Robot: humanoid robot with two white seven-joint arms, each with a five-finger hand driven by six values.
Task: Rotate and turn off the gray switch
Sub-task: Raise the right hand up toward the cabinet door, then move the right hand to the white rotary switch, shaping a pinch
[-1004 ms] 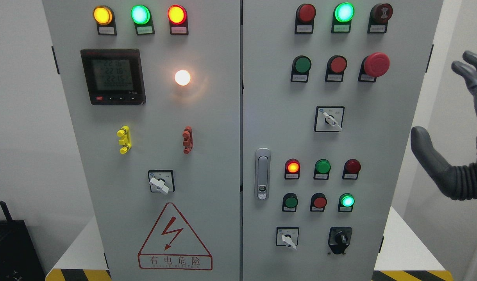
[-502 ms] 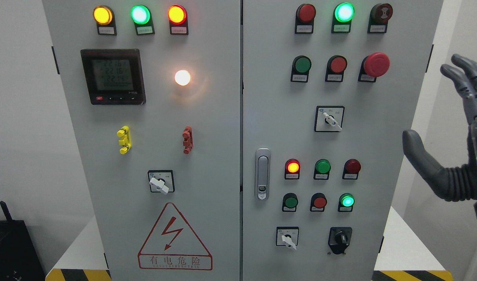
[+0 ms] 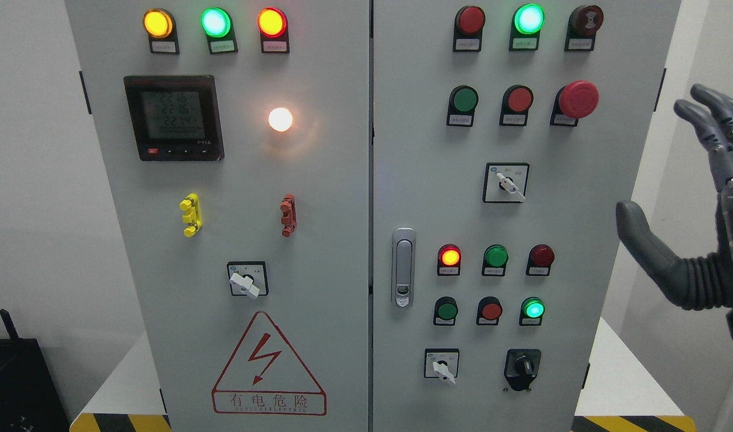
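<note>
Grey cabinet (image 3: 318, 198) carries four rotary switches (image 3: 505, 183); right hand (image 3: 696, 240), fingers (image 3: 705, 120) spread.

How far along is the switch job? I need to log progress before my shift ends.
Nothing looks done yet: all three gray rotary switches, the upper right one, the lower right one and the left door's, have levers pointing down-right, untouched. In hand: the right hand is raised beside the cabinet's right edge, fingers spread, holding nothing. Left: reach a switch, grip and rotate it off.
</note>
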